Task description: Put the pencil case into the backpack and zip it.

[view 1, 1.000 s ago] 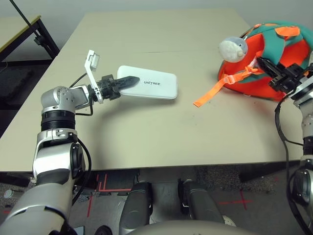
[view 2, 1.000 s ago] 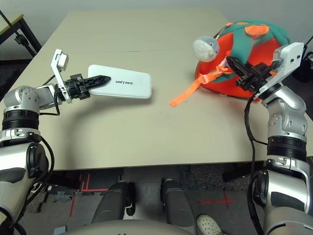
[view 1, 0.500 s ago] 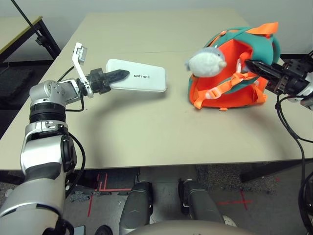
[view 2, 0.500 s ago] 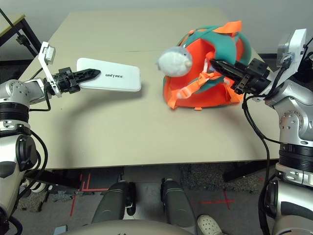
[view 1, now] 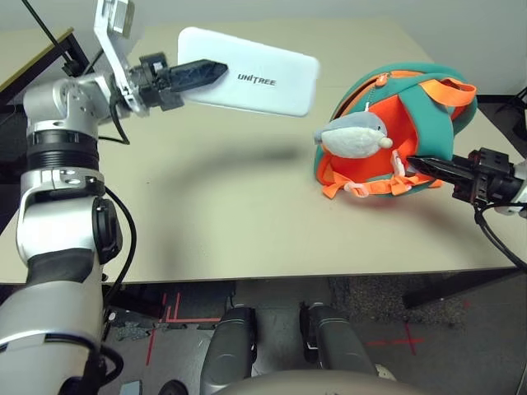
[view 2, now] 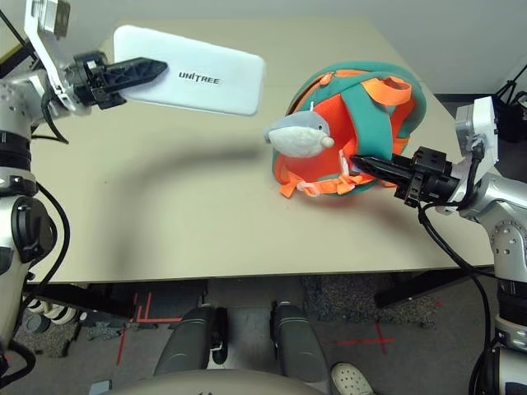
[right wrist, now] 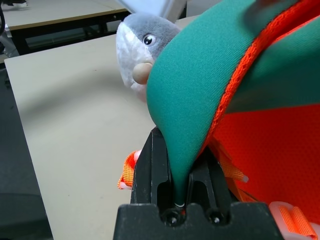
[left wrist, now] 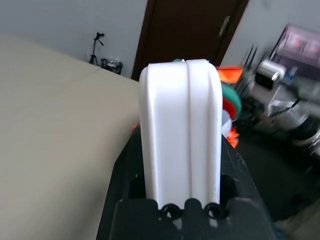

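The white pencil case (view 1: 255,72) with black lettering hangs in the air above the table's far left, and my left gripper (view 1: 202,75) is shut on its left end. In the left wrist view the pencil case (left wrist: 181,130) stands between the black fingers. The teal and orange backpack (view 1: 403,115) stands upright on the table at the right, with its grey plush fish (view 1: 350,137) facing right. My right gripper (view 1: 428,167) is shut on the backpack's lower right side. In the right wrist view teal fabric (right wrist: 200,90) is pinched between the fingers.
The beige table (view 1: 206,206) carries the case's shadow at its middle. A black-legged side table (view 1: 49,49) stands at the far left. Orange straps (view 1: 362,185) lie at the backpack's base.
My left gripper has lifted the pencil case off the table and carried it up. My right gripper has pulled the backpack from lying to upright, nearer the table's middle.
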